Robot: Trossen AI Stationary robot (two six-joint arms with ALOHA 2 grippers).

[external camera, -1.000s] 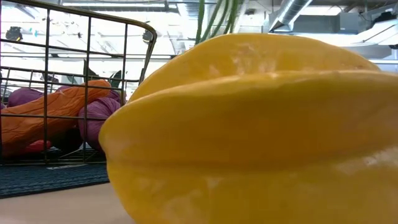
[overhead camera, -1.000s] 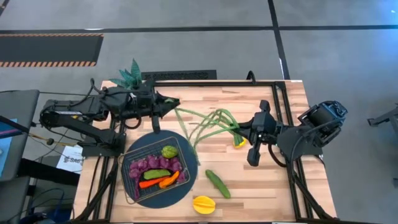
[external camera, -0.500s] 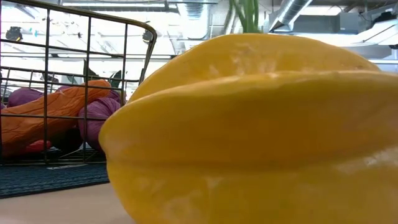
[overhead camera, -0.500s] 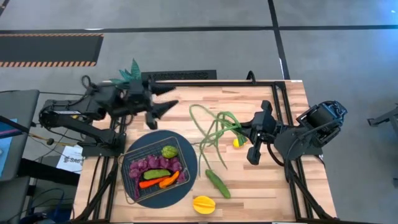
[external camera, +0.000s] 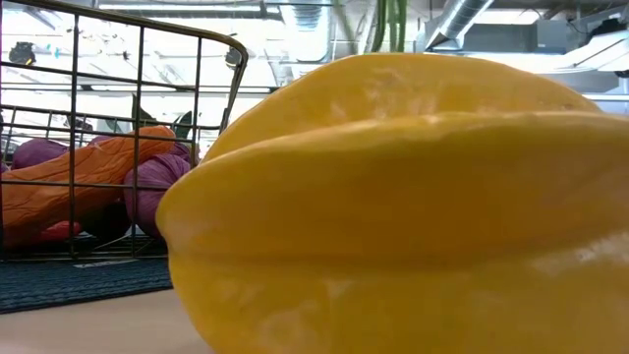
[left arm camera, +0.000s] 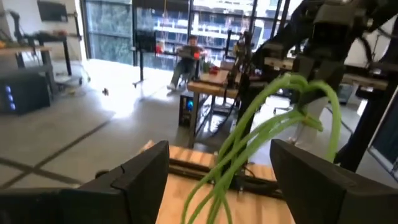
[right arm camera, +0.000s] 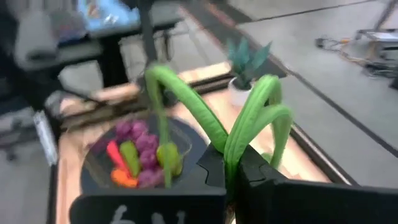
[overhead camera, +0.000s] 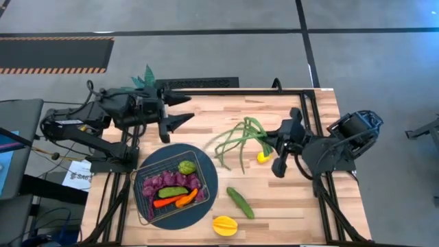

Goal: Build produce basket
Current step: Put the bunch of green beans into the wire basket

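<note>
Long green beans (overhead camera: 236, 140) stick out in a loose bunch from my right gripper (overhead camera: 269, 143), which is shut on them right of the table's middle. My left gripper (overhead camera: 184, 111) stands open at the far left, apart from the beans; its wrist view shows the beans (left arm camera: 249, 143) beyond its fingers. The wire basket (overhead camera: 199, 159) rests on a dark round mat (overhead camera: 206, 206) and holds purple grapes, a green fruit, and green, red and orange pieces. A lemon (overhead camera: 263, 157), a cucumber (overhead camera: 240, 202) and a yellow-orange fruit (overhead camera: 224, 224) lie on the table. My right gripper pinches the bean bunch between its two fingers, where the stalks bend together (right arm camera: 231, 158). The fingers come slanting down from the table's right side. The beans arch out of the hold toward the table's left and droop, slack; whether their free ends (overhead camera: 223, 156) touch the table I cannot tell.
A potted green plant (overhead camera: 144, 82) stands at the far left corner behind my left arm. A black frame (overhead camera: 302, 90) runs along the table's edges. In the low view the yellow-orange fruit (external camera: 393, 197) fills the picture, with the basket (external camera: 138, 59) behind it.
My left gripper has opened, let go of the beans' free ends and risen a little. The beans, stretched between both grippers before, have swung back and bunched nearer my right gripper, which has kept its hold.
</note>
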